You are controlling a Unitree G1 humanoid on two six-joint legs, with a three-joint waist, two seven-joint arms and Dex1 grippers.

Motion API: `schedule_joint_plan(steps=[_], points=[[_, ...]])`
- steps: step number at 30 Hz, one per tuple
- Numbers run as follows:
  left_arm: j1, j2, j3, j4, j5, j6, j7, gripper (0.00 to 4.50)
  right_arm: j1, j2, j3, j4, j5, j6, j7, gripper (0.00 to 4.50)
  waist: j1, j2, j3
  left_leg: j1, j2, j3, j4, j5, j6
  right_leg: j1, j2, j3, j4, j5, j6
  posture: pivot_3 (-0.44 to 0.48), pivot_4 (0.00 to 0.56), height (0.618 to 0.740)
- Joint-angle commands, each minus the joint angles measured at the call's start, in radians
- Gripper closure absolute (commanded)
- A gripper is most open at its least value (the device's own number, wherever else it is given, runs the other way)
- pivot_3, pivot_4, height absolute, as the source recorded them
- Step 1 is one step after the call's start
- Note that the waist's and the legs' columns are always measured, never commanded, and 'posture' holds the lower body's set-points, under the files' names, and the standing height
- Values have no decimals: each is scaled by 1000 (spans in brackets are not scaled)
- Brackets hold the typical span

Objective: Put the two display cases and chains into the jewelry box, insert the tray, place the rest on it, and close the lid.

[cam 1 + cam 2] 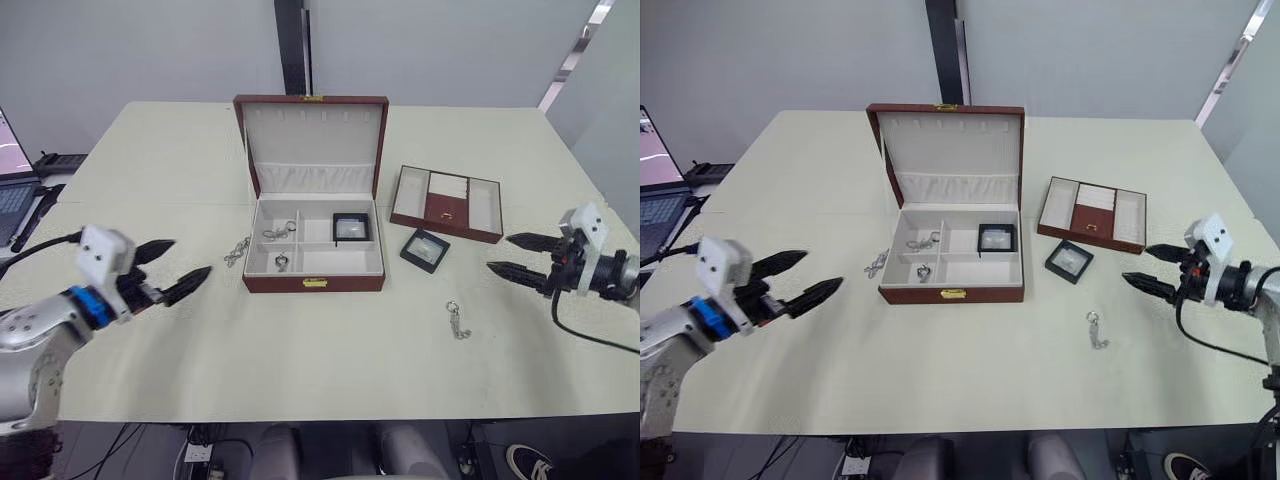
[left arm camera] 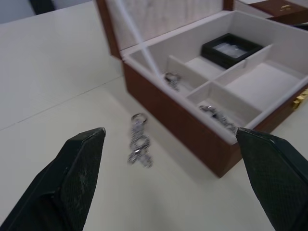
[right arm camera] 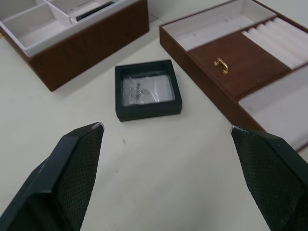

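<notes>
The second display case lies flat on the table between the jewelry box and the tray, straight ahead of the right gripper, the nearer one, which is wide open and empty. The box holds one case and seemingly two chains. The left gripper, open and empty, faces a chain beside the box.

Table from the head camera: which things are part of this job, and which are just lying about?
Job:
jewelry box, lid open
display case in box
display case on table
tray
two chains in box
chain left of box
chain in front

Lying about:
laptop
black cables
</notes>
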Motion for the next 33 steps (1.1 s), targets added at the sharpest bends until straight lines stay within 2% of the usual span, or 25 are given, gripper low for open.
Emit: schedule_joint_plan(steps=[1, 7, 14, 20, 30, 33], points=[[-30, -30, -82, -117, -32, 20, -11, 0, -98, -25, 71, -41, -14, 48, 32, 30, 0, 0, 0, 0, 0, 0, 0, 0, 0, 0, 0, 1, 0, 0, 0, 0, 150, 740], [-73, -103, -207, -241, -9, 3, 18, 0, -216, 12, 220, -19, -143, 56, -25, 30, 3, 0, 0, -1, 0, 0, 0, 0, 0, -1, 0, 1, -1, 0, 0, 0, 150, 740], [-39, -151, -302, -300, 64, -100, 11, 0, -212, 130, 321, -109, -203, 128, -134, 30, 2, 0, 0, -1, 0, 0, 1, 0, 0, -1, 0, 1, -1, 0, 0, 0, 150, 740], [-8, -178, -334, -316, 80, -137, 12, 0, -194, 181, 354, -117, -238, 121, -188, 30, 6, 0, 0, -1, 0, 0, 1, 0, 0, -1, 0, 1, -1, 0, 0, 0, 150, 740], [-31, -174, -345, -329, 68, -94, 24, 0, -191, 214, 377, -74, -285, 91, -224, 30, 6, 0, 0, -1, 0, 0, 1, 0, 0, -1, 0, 1, -1, 0, 0, 0, 150, 740], [-44, -175, -347, -327, 67, -81, 27, 0, -199, 224, 375, -62, -294, 90, -230, 598, 5, 0, 0, -1, 0, 0, 1, 0, 0, -1, 0, 1, -1, 0, 0, 0, 150, 740]])
